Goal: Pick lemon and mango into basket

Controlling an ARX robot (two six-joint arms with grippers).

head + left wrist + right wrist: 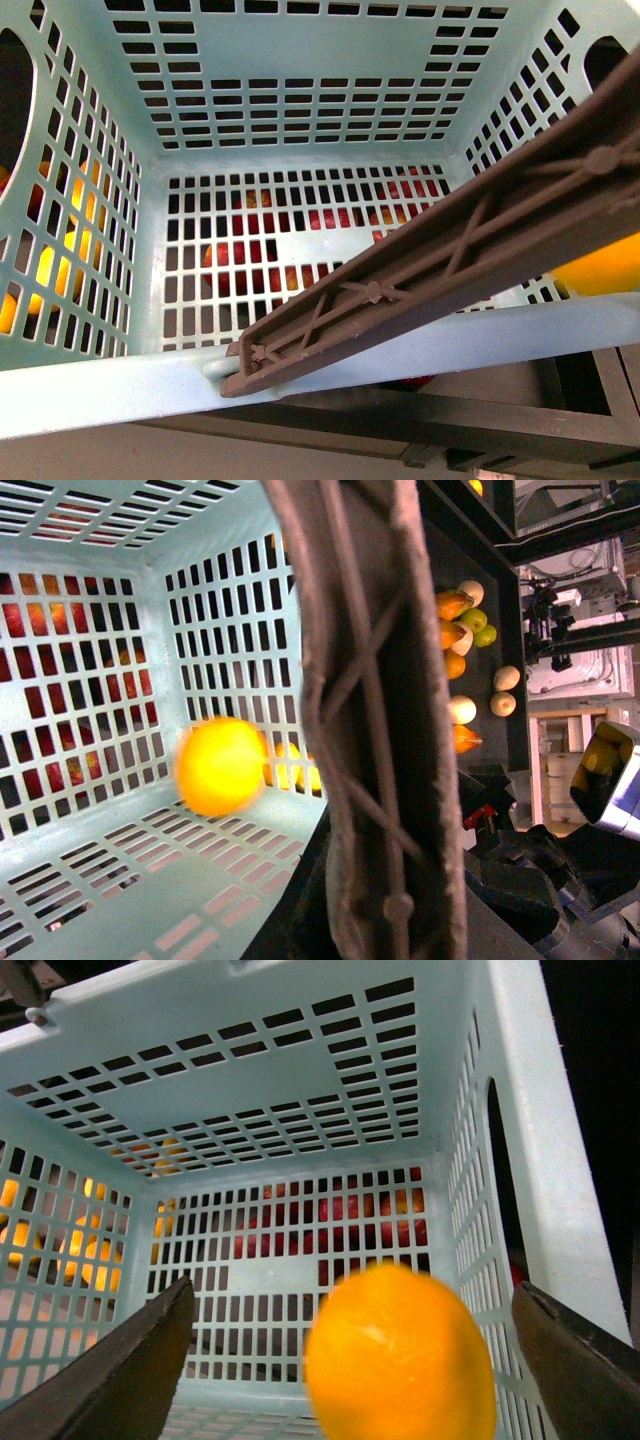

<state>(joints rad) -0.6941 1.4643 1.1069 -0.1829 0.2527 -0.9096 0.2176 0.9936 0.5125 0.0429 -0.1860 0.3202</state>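
- The light teal plastic basket (300,60), with slotted walls and base and oval hand-holes, fills the front view.
- Its grey-brown ribbed swing handle (450,260) is raised and runs slantwise across the near right corner.
- The roundish, smooth-skinned yellow-orange lemon (400,1360) is inside the basket's walls, close to the right wall with its hand-hole. It is blurred in both wrist views, and I cannot tell whether it touches the base.
- The right hand (352,1290) is over the basket opening. Its two dark fingers (110,1370) are spread wide, and the lemon is between them, touching neither.
- The left hand's fingers cannot be made out in any view, so I cannot tell whether it is wide, narrow or holding something. The handle passes very close to its wrist camera.
- Through the slots, red fruits (330,220) show under the base and yellow fruits (55,265) show outside the left wall.
- In the left wrist view, a dark surface (495,750) beyond the basket carries small orange, green and pale beige fruits (462,710).
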